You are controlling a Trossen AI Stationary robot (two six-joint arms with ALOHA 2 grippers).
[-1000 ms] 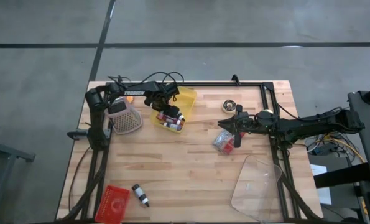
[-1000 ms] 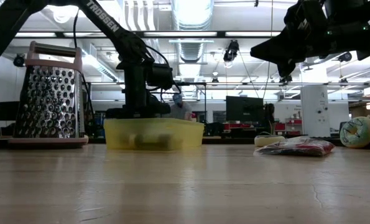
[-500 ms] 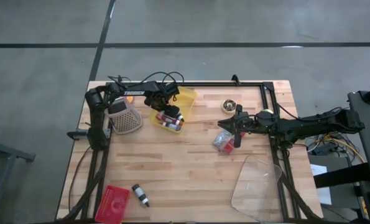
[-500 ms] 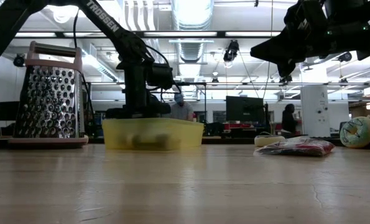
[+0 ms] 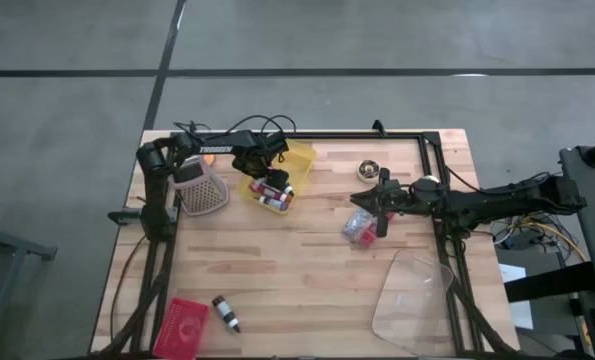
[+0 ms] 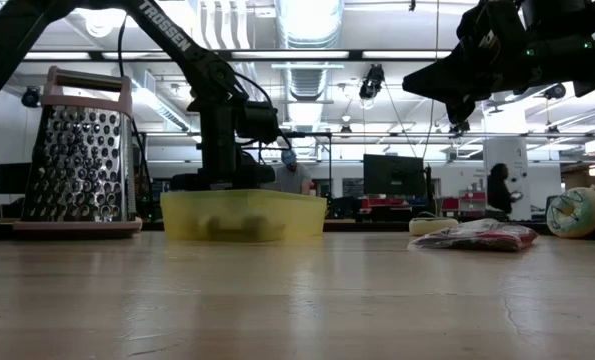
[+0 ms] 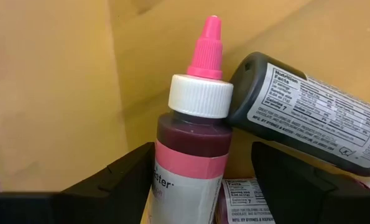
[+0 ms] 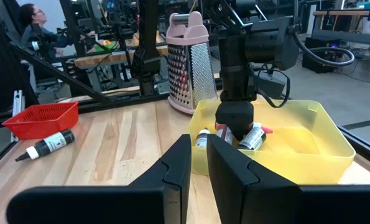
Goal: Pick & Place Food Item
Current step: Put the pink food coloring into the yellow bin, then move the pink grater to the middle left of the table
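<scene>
A yellow bin (image 5: 295, 158) stands at the table's far left and holds several small bottles (image 5: 274, 190). My left gripper (image 7: 203, 186) points down into the bin, open. Its two fingers stand on either side of a dark-red bottle with a white cap and pink nozzle (image 7: 194, 143). A dark bottle (image 7: 303, 134) with a white label leans against that cap. My right gripper (image 8: 199, 180) hovers level near the table's right side, shut and holding nothing, above a red-and-clear food packet (image 5: 358, 226). My left gripper's fingers flank the pink-nozzled bottle's body (image 7: 172, 168), coming from above. One finger (image 7: 132, 180) stands right beside the bottle's side, the other (image 7: 284, 180) apart from it. Whether any finger touches the bottle I cannot tell. The bottle lies in the bin among the others.
A metal grater (image 5: 201, 190) stands left of the bin. A red basket (image 5: 182, 325) and a black bottle (image 5: 226, 313) lie at the near left. A clear plastic lid (image 5: 412, 295) lies at the near right. A small bowl (image 5: 369, 170) sits at the far right.
</scene>
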